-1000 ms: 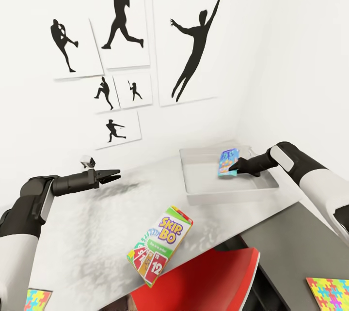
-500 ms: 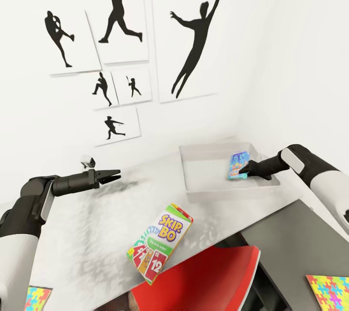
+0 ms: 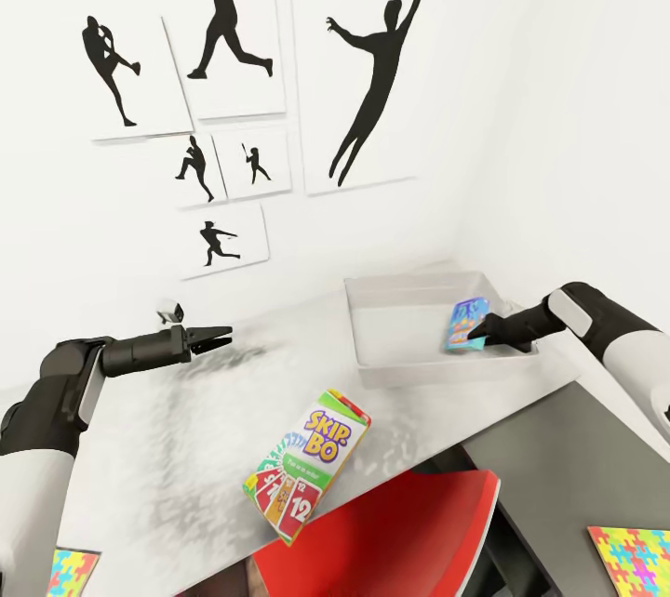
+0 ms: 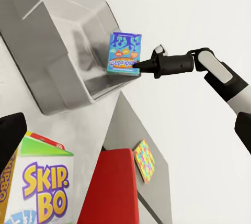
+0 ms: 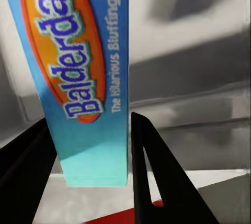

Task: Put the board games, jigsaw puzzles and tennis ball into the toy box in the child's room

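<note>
My right gripper (image 3: 484,333) is shut on the small blue board game (image 3: 465,325), holding it upright inside the light grey toy box (image 3: 372,366), close to the box's right wall. The right wrist view shows the blue board game (image 5: 83,72) clamped between both black fingers (image 5: 157,171). The Skip-Bo board game (image 3: 308,465) stands tilted near the front edge of the pale table (image 3: 177,448). My left gripper (image 3: 221,337) hovers open over the table, left of the toy box, holding nothing. One jigsaw puzzle (image 3: 635,560) lies on the dark grey top, another jigsaw puzzle (image 3: 71,573) at the lower left. The tennis ball and the bed are out of view.
A red chair (image 3: 391,532) is tucked under the table's front edge, just below the Skip-Bo box. White walls with black silhouette posters (image 3: 233,30) close off the corner behind the toy box.
My right gripper has carried the blue board game to the right and down, deeper into the toy box beside its right wall. The left arm has held still.
</note>
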